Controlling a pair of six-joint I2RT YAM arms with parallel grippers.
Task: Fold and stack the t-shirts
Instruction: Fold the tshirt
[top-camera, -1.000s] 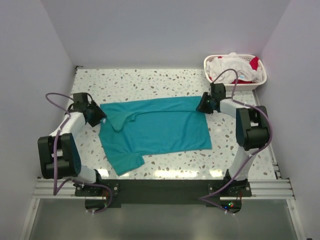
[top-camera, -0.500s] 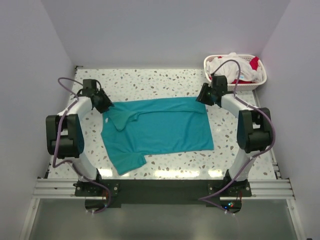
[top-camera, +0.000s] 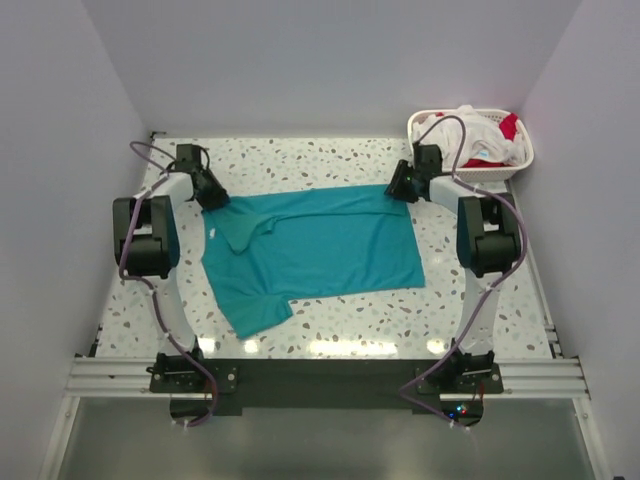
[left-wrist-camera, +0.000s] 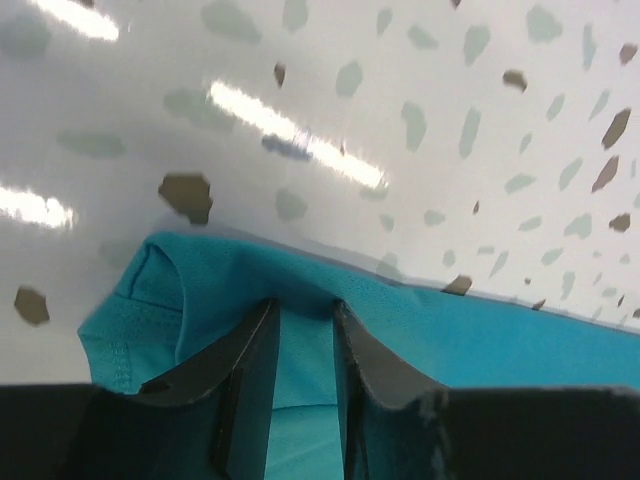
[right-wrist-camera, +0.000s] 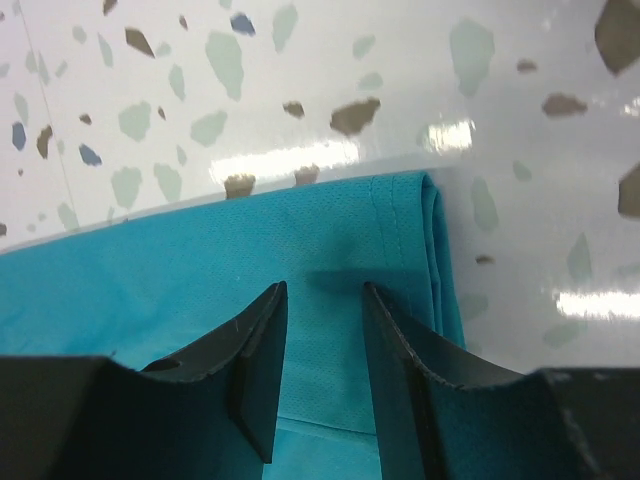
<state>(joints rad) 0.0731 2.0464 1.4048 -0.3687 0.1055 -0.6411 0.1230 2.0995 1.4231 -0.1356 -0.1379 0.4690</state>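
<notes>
A plain teal t-shirt lies spread on the speckled table, one sleeve pointing to the near left. My left gripper is at its far left corner. In the left wrist view its jaws are narrowly open, tips down on the teal fabric, which bunches around them. My right gripper is at the far right corner. Its jaws are open, tips resting on flat teal cloth beside the hemmed edge. White and red t-shirts are heaped in the basket.
A white lattice basket stands at the far right corner of the table. Walls close in the table on the left, back and right. Purple cables loop from both arms.
Both grippers have moved away from the arm bases toward the back of the table, and the shirt's far edge has shifted back with them. The left jaws have narrowed.
</notes>
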